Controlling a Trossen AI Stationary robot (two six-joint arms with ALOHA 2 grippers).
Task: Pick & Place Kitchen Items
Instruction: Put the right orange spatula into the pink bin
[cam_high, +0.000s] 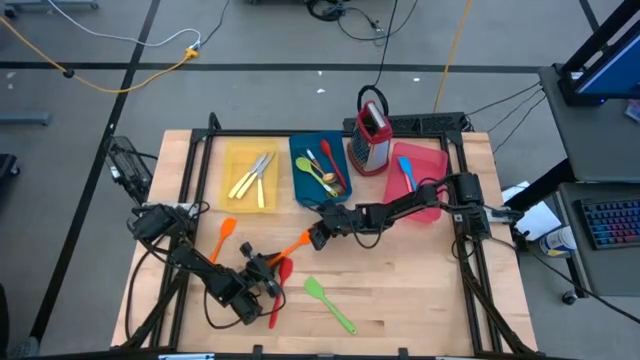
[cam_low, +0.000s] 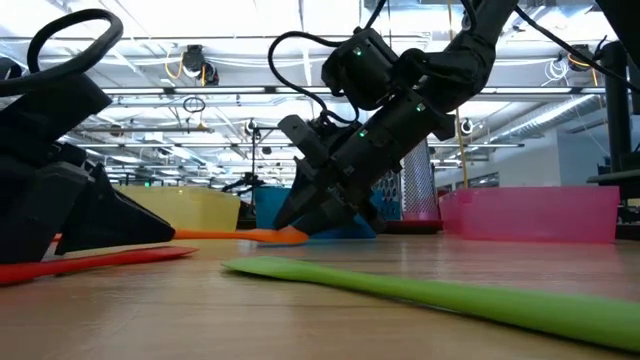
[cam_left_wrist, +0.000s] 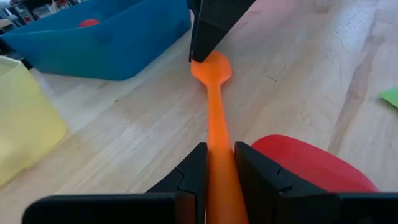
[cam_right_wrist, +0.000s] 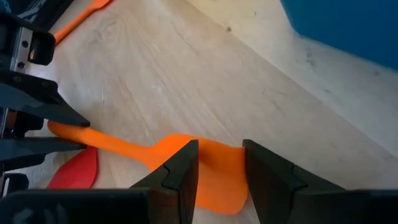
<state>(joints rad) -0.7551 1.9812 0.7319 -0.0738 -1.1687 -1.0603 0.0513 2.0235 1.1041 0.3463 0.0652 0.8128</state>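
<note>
An orange spatula (cam_high: 287, 249) lies about level and low over the wood between my two grippers. My left gripper (cam_left_wrist: 220, 177) is shut on its handle, and my right gripper (cam_right_wrist: 219, 174) is part open around its head. A red spatula (cam_high: 279, 291) lies flat beside the left gripper. A green spatula (cam_high: 330, 303) and a second orange spatula (cam_high: 224, 236) also lie flat on the table. More utensils lie in the blue tray (cam_high: 300, 180), cream-handled cutlery in the yellow tray (cam_high: 232, 158), and a blue utensil in the pink tray (cam_high: 432, 160). My left gripper pinches the orange spatula's handle (cam_left_wrist: 217, 146) near its free end between the two fingers (cam_left_wrist: 194, 180). The fingers lie along the handle and come level from the near-left side. My right gripper has its fingers (cam_right_wrist: 181, 171) around the spatula's head (cam_right_wrist: 217, 163), slanting down from the right. The fingers hide any place of contact. I cannot tell whether the spatula rests on the table.
A red-topped metal grater (cam_high: 372, 140) stands upright between the blue and pink trays. The three trays line the far side of the table. Bare wood (cam_high: 420, 280) lies to the near right. A black frame runs along the table's edges.
</note>
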